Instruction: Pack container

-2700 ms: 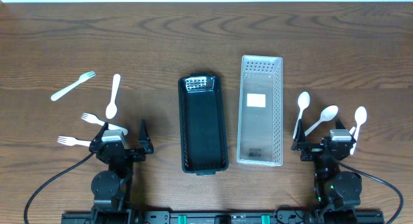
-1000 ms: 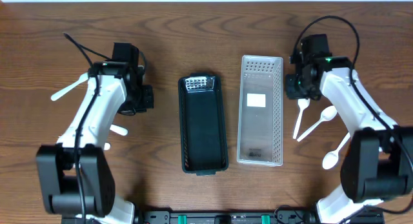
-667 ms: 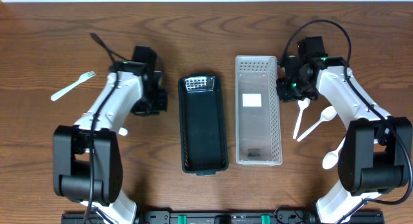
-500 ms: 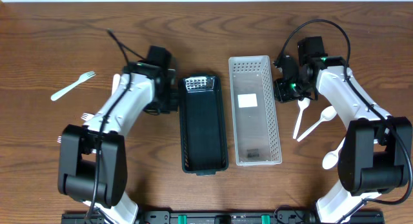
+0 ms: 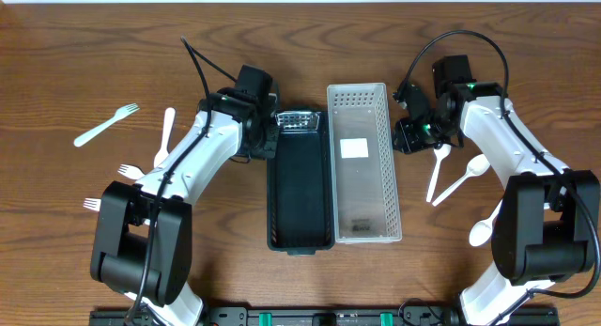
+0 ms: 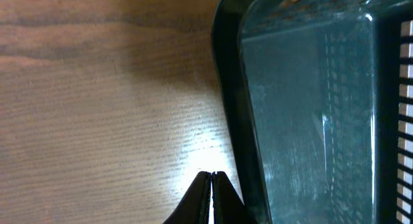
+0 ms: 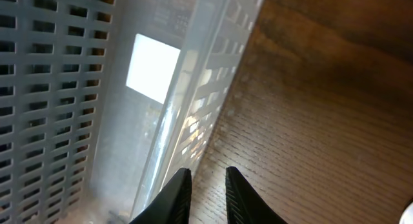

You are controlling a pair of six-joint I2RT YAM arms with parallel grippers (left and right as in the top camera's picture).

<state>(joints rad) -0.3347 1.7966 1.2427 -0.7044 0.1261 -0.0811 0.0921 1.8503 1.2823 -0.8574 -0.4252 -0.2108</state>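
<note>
Pushing inward across the bench (image 5: 310, 44), the left gripper (image 6: 211, 185), fingers pressed together, and the right gripper (image 7: 206, 192), fingers slightly spread, have brought the black tray (image 5: 299, 190) and white basket (image 5: 362, 176), each just beside its gripper, wall to wall, apparently ready for loading.

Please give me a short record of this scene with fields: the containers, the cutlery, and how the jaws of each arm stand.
black bin: no cutlery inside, middle of the table
white perforated basket: no cutlery inside, close against the black bin's right side
left cutlery: three forks and one spoon, on the table
right cutlery: four spoons, on the table
left jaws: shut, empty, beside the black bin's left wall
right jaws: slightly open, empty, beside the basket's right wall
</note>
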